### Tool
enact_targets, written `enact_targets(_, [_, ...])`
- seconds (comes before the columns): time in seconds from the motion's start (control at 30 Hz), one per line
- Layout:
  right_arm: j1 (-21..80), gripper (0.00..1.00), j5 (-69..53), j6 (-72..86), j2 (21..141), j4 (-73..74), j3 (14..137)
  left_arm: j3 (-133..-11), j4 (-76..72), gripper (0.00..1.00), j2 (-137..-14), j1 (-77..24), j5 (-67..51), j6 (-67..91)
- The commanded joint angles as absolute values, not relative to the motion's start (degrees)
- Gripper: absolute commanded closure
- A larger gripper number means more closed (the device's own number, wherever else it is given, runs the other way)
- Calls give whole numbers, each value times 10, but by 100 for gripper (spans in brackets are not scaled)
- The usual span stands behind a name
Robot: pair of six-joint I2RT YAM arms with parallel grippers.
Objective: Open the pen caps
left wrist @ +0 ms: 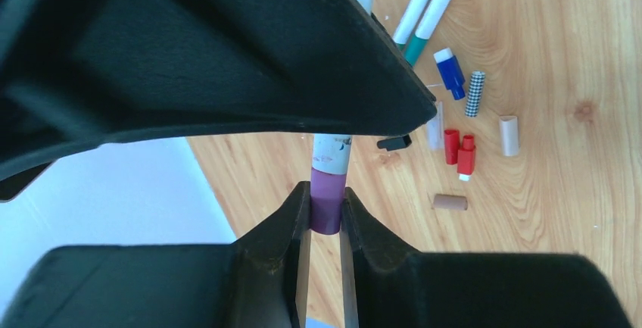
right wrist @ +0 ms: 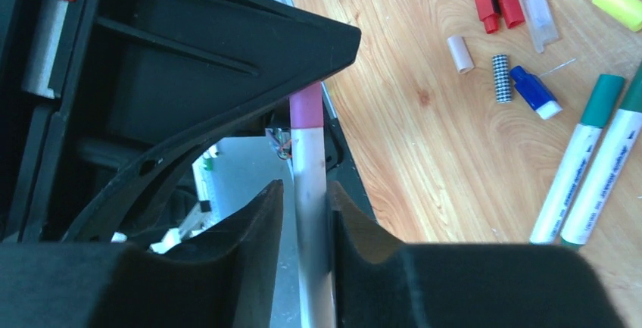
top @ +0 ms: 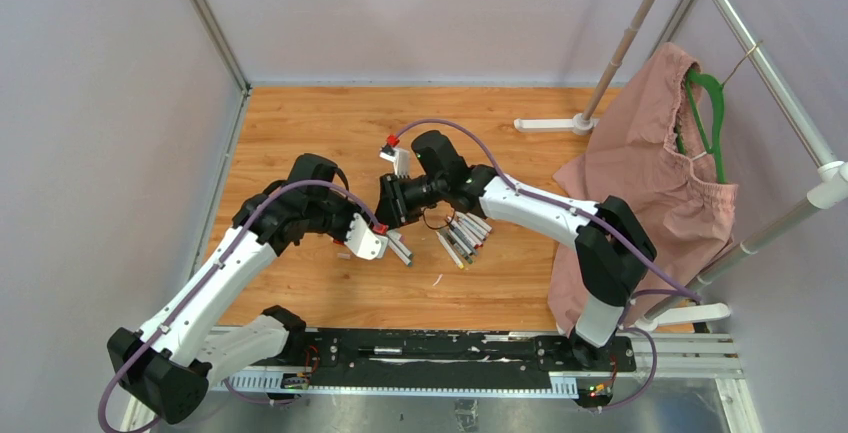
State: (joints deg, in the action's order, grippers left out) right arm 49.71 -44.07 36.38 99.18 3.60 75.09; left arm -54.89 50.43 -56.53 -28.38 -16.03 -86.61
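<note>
left claw (left wrist: 326, 220): pinched on purple cap (left wrist: 327, 195); placed to pull it off
right claw (right wrist: 305, 195): straddles white barrel (right wrist: 310, 161), likely as anchor; clamped or loose, cannot tell

Your work surface is a light wooden tabletop (top: 300, 133). Loose on it you have two red plastic caps (left wrist: 452, 146) side by side. Near them lie a blue cap (left wrist: 450, 75), a black-and-white checked cylinder (left wrist: 475, 94), a beige cap (left wrist: 509, 135), a clear cap (left wrist: 435, 125), a small brown cylinder (left wrist: 450, 202) and a yellow cap (right wrist: 617, 4). Two white markers with teal ends (right wrist: 564, 184) lie side by side nearby.
</note>
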Motion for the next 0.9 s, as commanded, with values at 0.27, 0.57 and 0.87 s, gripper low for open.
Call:
enact_targets(0.27, [474,100,-476,400,975,4,692,-544,497,100,-569,-288,-93,-873])
enact_targets(0.57, [467,100,-489,370,908,31,604,-531,493,100,-588,-269,-58,-901])
enact_targets(0.87, [465,100,-474,340,857,85,567,-554,484,100,-645,-212,-29,-894])
